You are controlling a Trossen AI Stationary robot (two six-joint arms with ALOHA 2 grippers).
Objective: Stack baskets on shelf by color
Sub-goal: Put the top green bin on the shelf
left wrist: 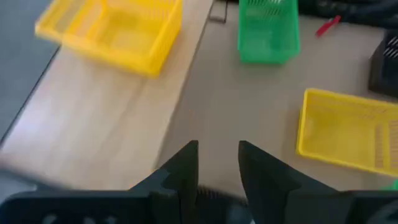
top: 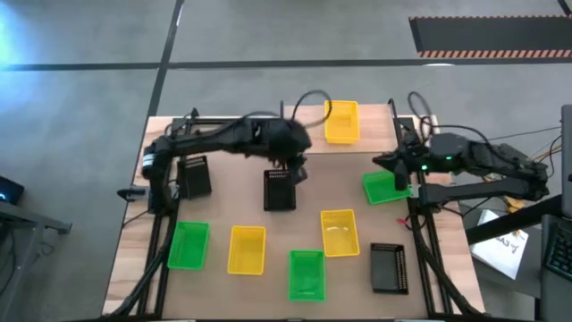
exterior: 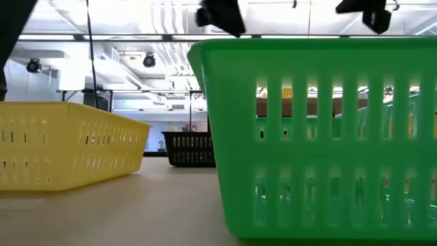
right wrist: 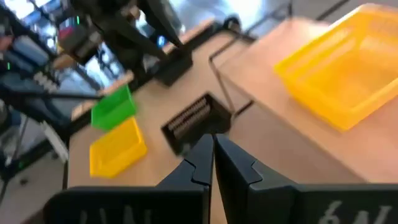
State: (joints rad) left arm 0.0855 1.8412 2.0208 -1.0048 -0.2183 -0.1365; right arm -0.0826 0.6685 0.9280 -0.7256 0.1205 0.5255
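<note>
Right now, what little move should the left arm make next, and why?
Probably carry the left gripper on past the black slotted plastic basket, toward a yellow basket in the front row. It hangs over the black basket's edge, and the left wrist view shows the fingers apart with only tabletop between them, so nothing seems to be gripped yet.

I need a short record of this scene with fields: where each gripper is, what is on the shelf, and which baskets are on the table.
left gripper: open, above the black basket at the table's middle
right gripper: shut, empty, at the right side near a green basket
shelf: one yellow basket
front row: green, yellow, green, yellow, black
far left: another black basket
</note>
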